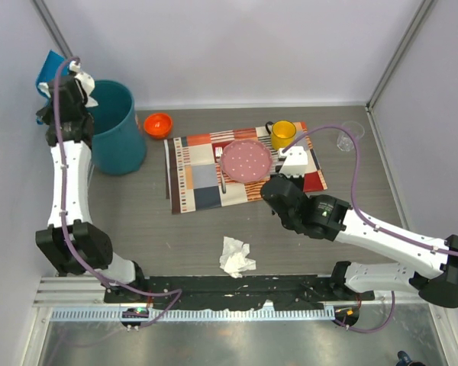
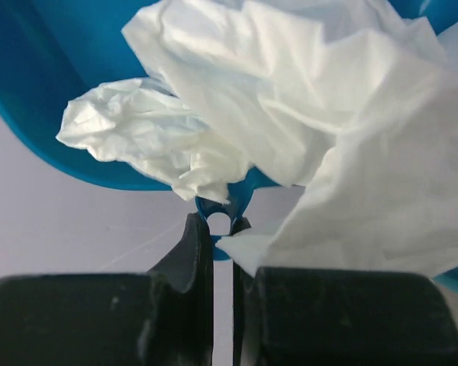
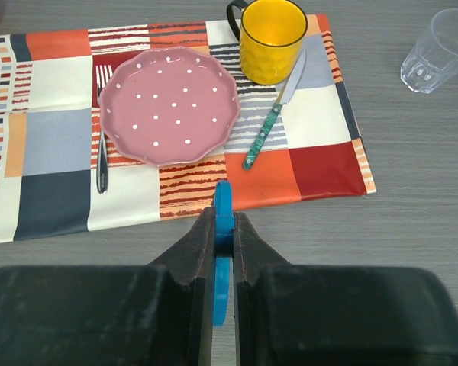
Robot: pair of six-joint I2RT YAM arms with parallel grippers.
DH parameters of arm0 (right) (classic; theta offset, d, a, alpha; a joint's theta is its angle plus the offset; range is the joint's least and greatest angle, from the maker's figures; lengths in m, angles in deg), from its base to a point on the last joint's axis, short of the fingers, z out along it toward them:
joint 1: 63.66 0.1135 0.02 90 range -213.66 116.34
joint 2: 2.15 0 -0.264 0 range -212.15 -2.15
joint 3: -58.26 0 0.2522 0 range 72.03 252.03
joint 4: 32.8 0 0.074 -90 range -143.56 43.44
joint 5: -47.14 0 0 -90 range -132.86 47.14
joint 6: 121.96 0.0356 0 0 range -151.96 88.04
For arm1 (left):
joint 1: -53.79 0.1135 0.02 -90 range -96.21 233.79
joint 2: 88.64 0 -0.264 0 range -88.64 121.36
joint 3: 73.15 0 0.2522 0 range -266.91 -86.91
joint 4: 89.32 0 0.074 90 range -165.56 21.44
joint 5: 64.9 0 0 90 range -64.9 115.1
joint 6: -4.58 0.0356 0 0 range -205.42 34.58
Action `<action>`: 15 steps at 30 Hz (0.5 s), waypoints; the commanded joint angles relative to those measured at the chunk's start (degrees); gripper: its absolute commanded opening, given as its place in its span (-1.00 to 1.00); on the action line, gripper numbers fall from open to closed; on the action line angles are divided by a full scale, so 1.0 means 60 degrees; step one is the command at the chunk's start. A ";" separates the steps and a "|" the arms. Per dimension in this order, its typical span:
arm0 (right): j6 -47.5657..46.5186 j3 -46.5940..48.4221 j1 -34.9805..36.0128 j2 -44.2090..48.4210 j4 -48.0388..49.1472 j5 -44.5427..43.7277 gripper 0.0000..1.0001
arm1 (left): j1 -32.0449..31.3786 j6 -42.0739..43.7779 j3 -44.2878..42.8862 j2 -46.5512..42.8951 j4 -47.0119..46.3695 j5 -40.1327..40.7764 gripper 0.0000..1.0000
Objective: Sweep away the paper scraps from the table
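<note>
My left gripper (image 1: 71, 78) is raised at the far left beside the teal bin (image 1: 118, 137). It is shut on the handle of the blue dustpan (image 2: 46, 91), which shows in the top view (image 1: 49, 70) too. Crumpled white paper scraps (image 2: 290, 114) fill the pan, right in front of the left wrist camera. One more paper scrap (image 1: 235, 257) lies on the table (image 1: 137, 221) near the front middle. My right gripper (image 3: 224, 221) is shut on a thin blue tool handle (image 3: 223, 200) and hovers at the placemat's near right edge (image 1: 282, 177).
A patchwork placemat (image 1: 202, 183) carries a pink dotted plate (image 3: 168, 105), a yellow mug (image 3: 272, 38), a fork (image 3: 101, 152) and a knife (image 3: 271, 122). A clear glass (image 3: 437, 49) stands at the far right. An orange bowl (image 1: 158, 123) sits next to the bin.
</note>
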 commanded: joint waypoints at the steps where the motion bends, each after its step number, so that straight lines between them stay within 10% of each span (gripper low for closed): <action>1: 0.0267 0.0128 -0.0024 0.0049 0.0118 -0.0045 -0.99 | -0.0689 0.5971 0.2578 -0.0601 -0.8274 0.2740 -1.00; 7: 0.0062 0.0158 -0.0024 0.0063 0.0264 0.0321 -0.99 | -0.0838 1.0806 0.4313 0.0451 -1.5045 0.1864 -1.00; 15: -0.0157 0.0099 -0.0024 0.0092 0.0395 0.0454 -0.99 | -0.0808 1.2319 0.3801 0.1185 -1.5993 0.1187 -1.00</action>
